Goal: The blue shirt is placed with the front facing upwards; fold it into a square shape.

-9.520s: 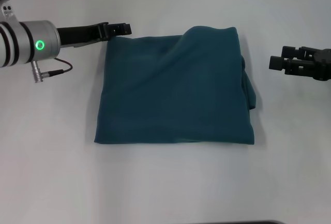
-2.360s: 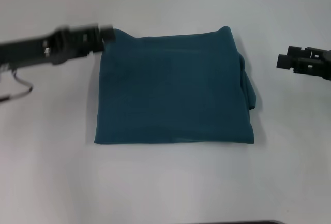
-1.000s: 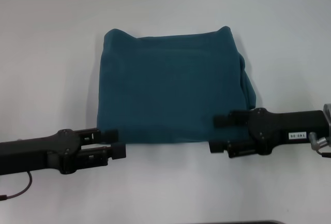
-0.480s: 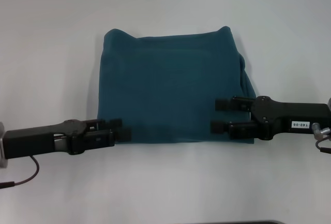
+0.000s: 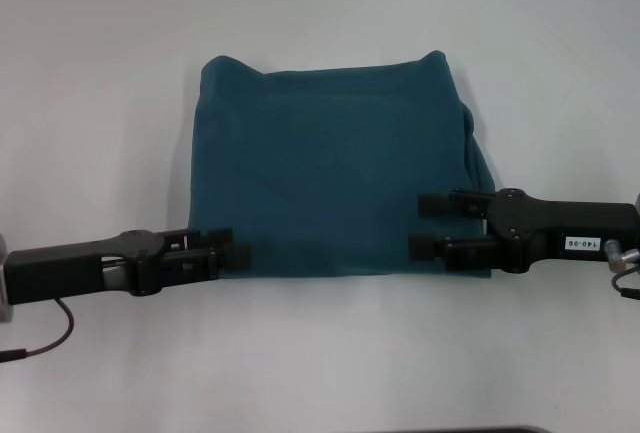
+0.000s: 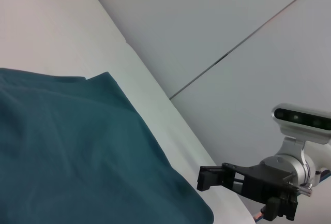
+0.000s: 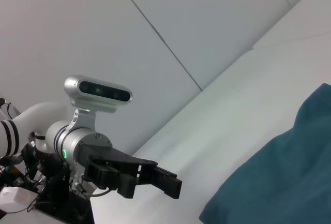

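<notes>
While both grippers' fingers gape at the blue shirt's near corners, the right gripper shows "140-06".

Plain white table, pale panelled wall

White table, grey panelled wall
</notes>
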Robot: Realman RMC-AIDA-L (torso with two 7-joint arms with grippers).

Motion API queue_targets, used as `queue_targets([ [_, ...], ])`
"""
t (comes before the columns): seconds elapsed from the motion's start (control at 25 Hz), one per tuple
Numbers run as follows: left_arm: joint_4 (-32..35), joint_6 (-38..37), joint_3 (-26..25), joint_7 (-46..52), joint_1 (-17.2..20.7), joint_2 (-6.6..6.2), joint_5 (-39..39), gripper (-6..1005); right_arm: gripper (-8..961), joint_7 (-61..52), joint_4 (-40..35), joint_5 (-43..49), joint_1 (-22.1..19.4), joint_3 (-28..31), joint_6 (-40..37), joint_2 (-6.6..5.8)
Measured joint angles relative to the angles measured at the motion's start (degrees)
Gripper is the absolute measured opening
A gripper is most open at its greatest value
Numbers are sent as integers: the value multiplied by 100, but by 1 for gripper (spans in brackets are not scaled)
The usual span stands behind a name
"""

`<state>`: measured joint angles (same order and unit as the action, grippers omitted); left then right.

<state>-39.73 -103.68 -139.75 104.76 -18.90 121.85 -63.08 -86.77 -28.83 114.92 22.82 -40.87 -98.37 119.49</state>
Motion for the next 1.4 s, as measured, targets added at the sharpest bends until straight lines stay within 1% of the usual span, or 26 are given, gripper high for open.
queue_targets([
  [0.48,0,47,20,1,-44,-4,6,673,942,-9,0,-3,-7,0,15,-5],
  [1.4,9,170,46,-12,-14,14,42,672,942,-15,0,4,-15,8,11,-13],
])
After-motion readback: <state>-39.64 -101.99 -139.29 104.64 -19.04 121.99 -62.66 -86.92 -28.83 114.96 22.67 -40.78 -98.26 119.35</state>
